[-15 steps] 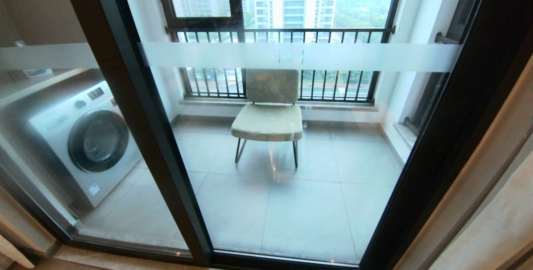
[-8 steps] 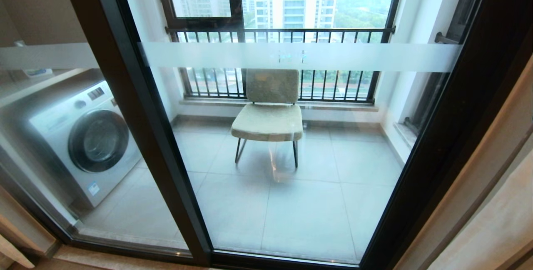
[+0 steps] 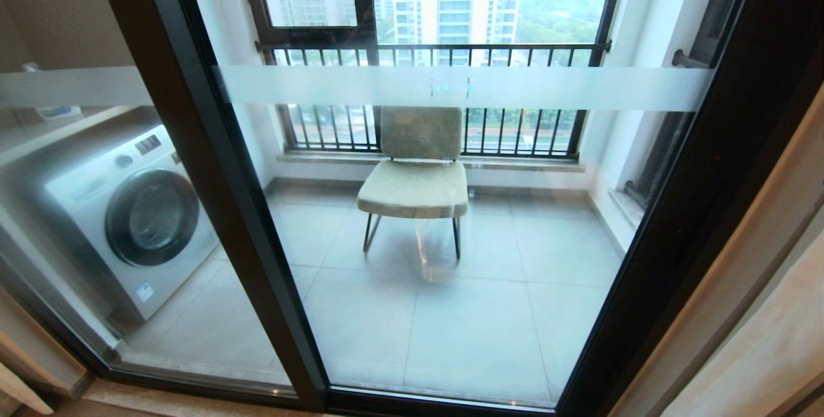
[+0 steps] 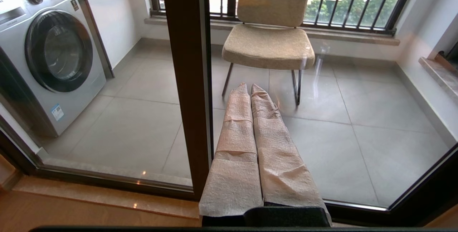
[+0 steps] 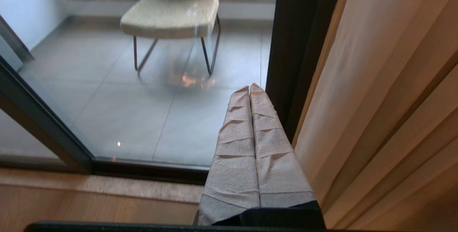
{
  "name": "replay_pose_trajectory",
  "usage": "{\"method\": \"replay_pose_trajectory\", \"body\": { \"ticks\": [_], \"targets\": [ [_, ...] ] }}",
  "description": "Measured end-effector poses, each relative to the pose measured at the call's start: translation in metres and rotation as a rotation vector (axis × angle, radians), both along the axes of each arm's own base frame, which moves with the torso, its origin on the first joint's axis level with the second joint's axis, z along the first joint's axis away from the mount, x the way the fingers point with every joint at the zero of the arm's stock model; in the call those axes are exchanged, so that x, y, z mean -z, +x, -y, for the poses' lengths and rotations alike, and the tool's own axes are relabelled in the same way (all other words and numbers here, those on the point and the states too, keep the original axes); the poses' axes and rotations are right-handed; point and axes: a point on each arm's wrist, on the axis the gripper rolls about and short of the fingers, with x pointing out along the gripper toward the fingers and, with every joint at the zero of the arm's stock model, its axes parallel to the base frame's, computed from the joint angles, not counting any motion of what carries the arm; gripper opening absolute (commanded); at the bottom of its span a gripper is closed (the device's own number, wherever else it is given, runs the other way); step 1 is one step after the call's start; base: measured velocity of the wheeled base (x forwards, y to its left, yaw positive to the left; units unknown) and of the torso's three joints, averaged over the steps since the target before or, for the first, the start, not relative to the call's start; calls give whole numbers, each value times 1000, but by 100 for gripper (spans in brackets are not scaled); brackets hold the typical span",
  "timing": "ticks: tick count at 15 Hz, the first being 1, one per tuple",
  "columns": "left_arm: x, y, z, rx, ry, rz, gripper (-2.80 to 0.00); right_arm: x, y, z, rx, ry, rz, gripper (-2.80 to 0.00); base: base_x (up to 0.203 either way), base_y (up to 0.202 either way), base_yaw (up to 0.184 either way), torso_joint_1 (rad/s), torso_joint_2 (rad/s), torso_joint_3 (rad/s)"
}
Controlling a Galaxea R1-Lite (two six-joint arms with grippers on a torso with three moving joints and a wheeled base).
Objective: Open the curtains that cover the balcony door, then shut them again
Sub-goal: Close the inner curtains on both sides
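My left gripper (image 4: 250,86) and right gripper (image 5: 249,87) wear pale pinkish-beige crinkled wrapping over black bases. The curtains (image 5: 386,110) are cream-beige with darker pleat shadows. The balcony door (image 3: 212,166) has a dark brown-black frame and a frosted white band (image 3: 463,87). The chair (image 3: 415,176) is speckled beige on dark legs; the washing machine (image 3: 129,217) is silver-white with a dark round door.

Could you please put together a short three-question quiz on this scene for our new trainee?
1. True or false: the curtain covers the door.
2. Which appliance stands behind the glass: A) washer B) fridge C) oven?
3. What stands before the railing?

Key:
1. False; it is drawn to the right side.
2. A.
3. A chair.
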Motion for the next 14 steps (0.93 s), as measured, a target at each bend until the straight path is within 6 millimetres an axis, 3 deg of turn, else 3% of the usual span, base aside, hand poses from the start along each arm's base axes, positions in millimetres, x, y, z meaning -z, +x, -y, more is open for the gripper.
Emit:
{"method": "replay_pose_trajectory", "body": {
  "ticks": [5, 14],
  "targets": [
    [0, 0, 0, 0, 0, 0, -280, 1, -7, 0, 0, 0, 95, -280, 0, 0, 0, 0, 0, 0],
    [0, 0, 0, 0, -1, 0, -280, 1, -7, 0, 9, 40, 108, -280, 0, 0, 0, 0, 0, 0]
  ]
}}
